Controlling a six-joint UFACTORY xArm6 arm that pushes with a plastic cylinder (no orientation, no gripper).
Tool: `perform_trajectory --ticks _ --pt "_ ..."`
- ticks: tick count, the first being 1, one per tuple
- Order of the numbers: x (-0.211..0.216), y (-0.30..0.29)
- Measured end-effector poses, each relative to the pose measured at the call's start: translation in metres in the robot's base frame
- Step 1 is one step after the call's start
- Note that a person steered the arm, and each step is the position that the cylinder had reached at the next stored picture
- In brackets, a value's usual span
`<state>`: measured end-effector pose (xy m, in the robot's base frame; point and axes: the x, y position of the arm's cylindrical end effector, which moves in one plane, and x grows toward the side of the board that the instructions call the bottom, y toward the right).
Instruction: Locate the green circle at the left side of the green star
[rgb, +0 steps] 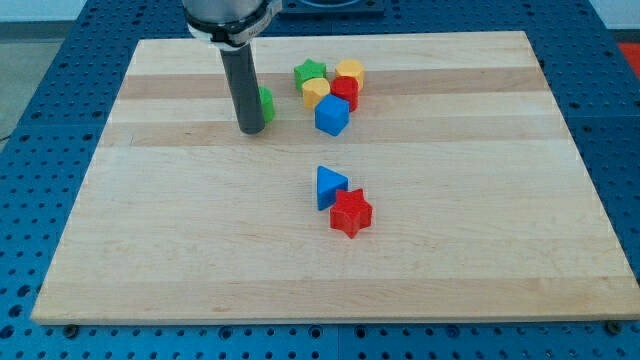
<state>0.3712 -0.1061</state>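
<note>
The green circle (267, 104) is mostly hidden behind my rod, only its right edge shows. My tip (251, 130) rests on the board at the circle's left and slightly below it, touching or nearly so. The green star (310, 72) lies to the right of the circle and a little higher, apart from it. The star heads a tight cluster of blocks at the view's top centre.
The cluster holds a yellow block (350, 70), a yellow block (316, 93), a red block (345, 93) and a blue cube (332, 116). A blue triangle (329, 186) and a red star (351, 212) touch near the board's (150, 240) centre.
</note>
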Motion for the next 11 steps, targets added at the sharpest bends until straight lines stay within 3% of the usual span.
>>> perform_trajectory --ticks 2,5,7,11 --pt "0.004 -0.007" --pt "-0.023 -0.008" --pt "-0.021 -0.048" --pt "-0.025 0.023"
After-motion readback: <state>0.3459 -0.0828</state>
